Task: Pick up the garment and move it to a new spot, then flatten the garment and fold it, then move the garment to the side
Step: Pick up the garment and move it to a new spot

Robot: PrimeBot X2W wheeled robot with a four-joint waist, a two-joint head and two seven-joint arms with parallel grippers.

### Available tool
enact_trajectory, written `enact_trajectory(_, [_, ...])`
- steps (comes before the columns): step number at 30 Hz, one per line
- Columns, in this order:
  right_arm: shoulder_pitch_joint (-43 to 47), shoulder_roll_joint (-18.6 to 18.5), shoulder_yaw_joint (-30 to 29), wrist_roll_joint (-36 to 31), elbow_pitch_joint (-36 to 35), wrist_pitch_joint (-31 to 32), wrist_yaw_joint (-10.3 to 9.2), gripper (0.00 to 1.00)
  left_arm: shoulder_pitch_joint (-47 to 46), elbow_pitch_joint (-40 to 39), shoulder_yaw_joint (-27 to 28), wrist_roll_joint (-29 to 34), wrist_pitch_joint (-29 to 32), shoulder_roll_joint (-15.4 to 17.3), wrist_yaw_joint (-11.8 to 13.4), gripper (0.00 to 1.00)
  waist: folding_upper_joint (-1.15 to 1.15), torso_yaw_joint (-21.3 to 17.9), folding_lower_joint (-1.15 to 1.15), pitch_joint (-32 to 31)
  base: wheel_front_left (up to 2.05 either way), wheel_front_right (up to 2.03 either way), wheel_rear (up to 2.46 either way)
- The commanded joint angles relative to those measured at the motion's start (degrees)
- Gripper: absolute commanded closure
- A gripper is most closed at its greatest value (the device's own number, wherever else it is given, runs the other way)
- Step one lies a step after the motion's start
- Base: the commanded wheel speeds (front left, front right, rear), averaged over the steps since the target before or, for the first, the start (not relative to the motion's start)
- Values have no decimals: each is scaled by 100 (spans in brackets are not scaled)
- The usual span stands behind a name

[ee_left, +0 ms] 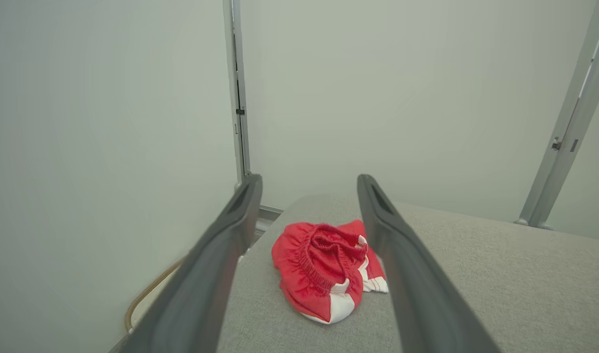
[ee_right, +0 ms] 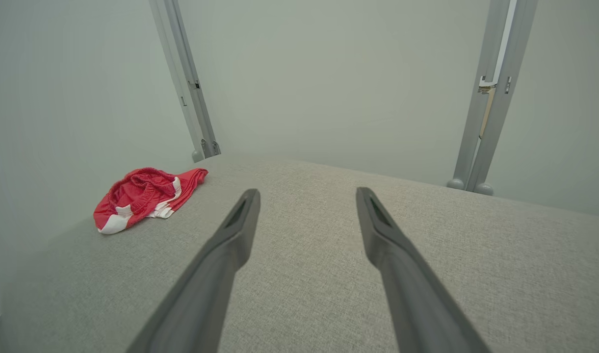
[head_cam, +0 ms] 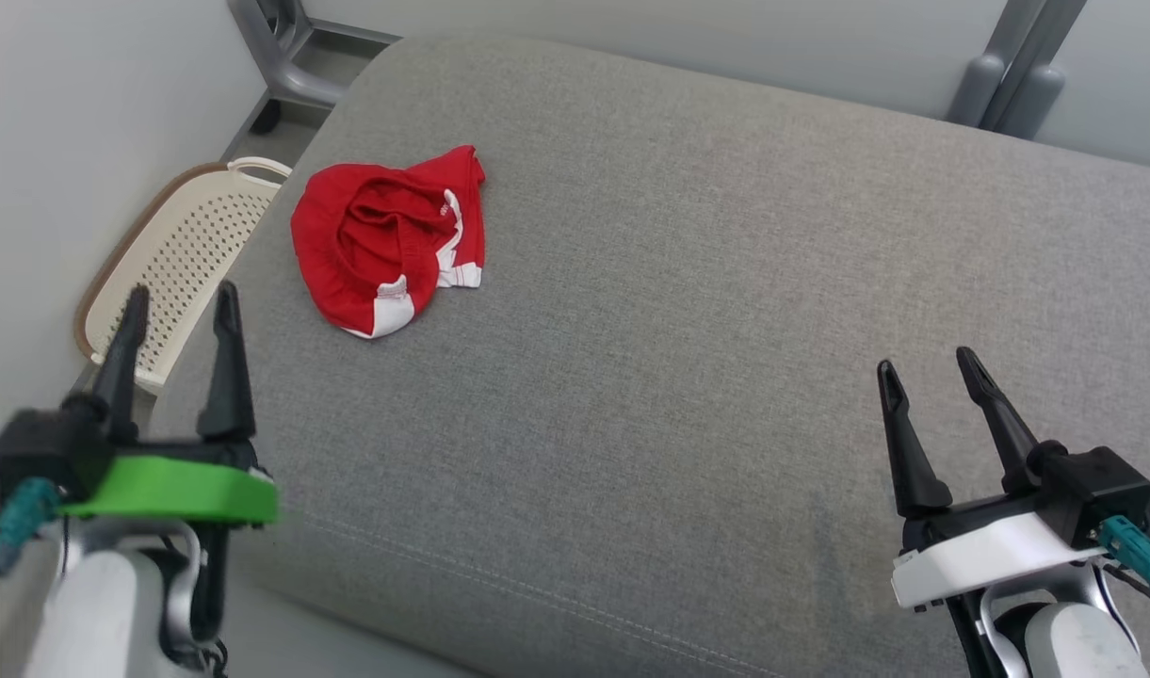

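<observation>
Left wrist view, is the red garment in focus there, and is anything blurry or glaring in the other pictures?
Left wrist view: garment sharp, left fingers soft up close. Head view: even light, no glare, left gripper slightly soft. Right wrist view: right fingers soft, couch weave crisp.

The big grey cushion [head_cam: 688, 311] is flat and open across the middle, the right and the near side, so a gripper can slide there freely. The one lump on it is the red garment [head_cam: 377, 235], far on the left. Just past the left edge stands a cream basket [head_cam: 174, 254], close to the left gripper [head_cam: 183, 290]. A white wall [head_cam: 66, 113] shuts in the left side. Grey metal posts [head_cam: 1008, 75] stand at the far edge, with another wall behind them.
</observation>
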Motion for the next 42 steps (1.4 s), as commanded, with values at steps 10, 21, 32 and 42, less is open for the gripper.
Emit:
enact_trajectory(10, [-593,-243,-24,11,-82,16,-9,0,-1918,1839,-215,-968,1665,789,-630,0,0,-796,0,1261,0,0,0])
enact_trajectory(21, [-990,-430,-44,2,-174,18,-9,0,-3279,3929,-1058,-1988,1830,818,-678,0,0,-1195,0,2251,0,0,0])
enact_trajectory(32, [-1109,-480,-65,31,-213,45,-9,0,-3927,5265,-1393,-2538,1652,884,-679,100,0,-1233,0,2376,0,0,0])
enact_trajectory(42, [-859,-314,-172,145,5,-126,-9,0,-4075,5012,-1543,-2017,130,1323,-522,100,0,-1222,0,1677,0,0,0])
